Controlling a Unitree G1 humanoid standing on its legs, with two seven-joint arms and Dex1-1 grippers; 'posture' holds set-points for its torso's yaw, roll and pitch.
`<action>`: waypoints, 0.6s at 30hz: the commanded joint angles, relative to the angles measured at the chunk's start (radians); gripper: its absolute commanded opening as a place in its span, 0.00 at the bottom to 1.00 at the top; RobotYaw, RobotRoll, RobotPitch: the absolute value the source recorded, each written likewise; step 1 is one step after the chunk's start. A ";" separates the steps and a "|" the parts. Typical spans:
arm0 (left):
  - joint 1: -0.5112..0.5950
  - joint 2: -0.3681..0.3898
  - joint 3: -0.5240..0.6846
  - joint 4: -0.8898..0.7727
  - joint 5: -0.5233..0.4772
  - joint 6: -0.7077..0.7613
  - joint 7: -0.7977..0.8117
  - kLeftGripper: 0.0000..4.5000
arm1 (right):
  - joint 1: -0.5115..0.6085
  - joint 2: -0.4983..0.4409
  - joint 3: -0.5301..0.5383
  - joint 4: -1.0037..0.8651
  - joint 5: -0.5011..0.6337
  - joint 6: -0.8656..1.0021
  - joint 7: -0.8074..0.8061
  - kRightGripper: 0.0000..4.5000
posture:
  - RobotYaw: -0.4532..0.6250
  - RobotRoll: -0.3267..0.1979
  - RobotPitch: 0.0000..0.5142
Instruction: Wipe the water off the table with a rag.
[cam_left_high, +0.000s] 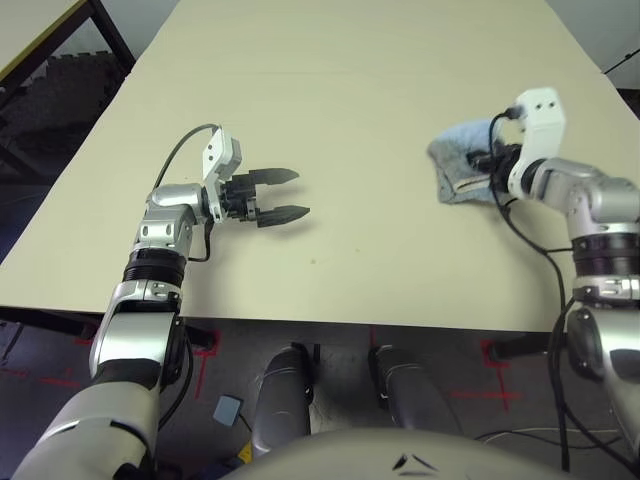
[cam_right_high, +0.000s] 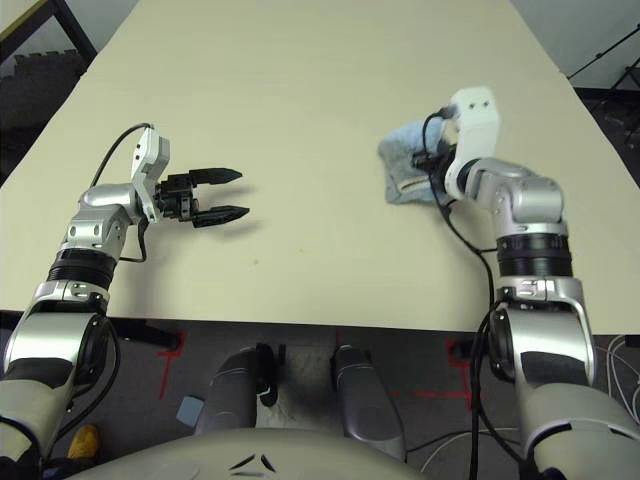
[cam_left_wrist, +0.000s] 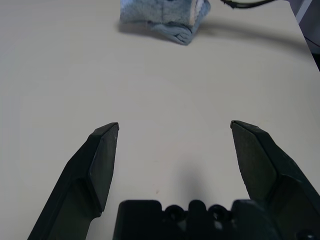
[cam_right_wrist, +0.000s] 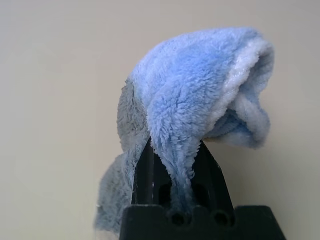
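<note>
Right gripper pinches rag between its fingers.

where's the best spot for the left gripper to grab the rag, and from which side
Probably the loose fold of the rag nearest the left gripper, coming from the robot's left: the right gripper already pinches the rag, and that soft fold bulges free toward the open fingers.

The rag lies on the table, toward its right side
</note>
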 joint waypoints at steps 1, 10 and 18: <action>-0.009 -0.002 -0.008 0.019 0.015 -0.012 -0.002 1.00 | -0.031 -0.040 -0.030 0.011 0.026 0.028 0.046 0.01 | 0.17 0.62 0.31; -0.024 -0.012 -0.006 0.046 0.021 -0.028 -0.001 1.00 | -0.062 -0.121 -0.011 -0.011 0.053 0.104 0.154 0.01 | 0.16 0.62 0.29; -0.043 -0.010 0.000 0.084 0.026 -0.047 -0.001 1.00 | 0.002 -0.220 0.018 0.068 0.017 0.102 0.235 0.01 | 0.16 0.62 0.29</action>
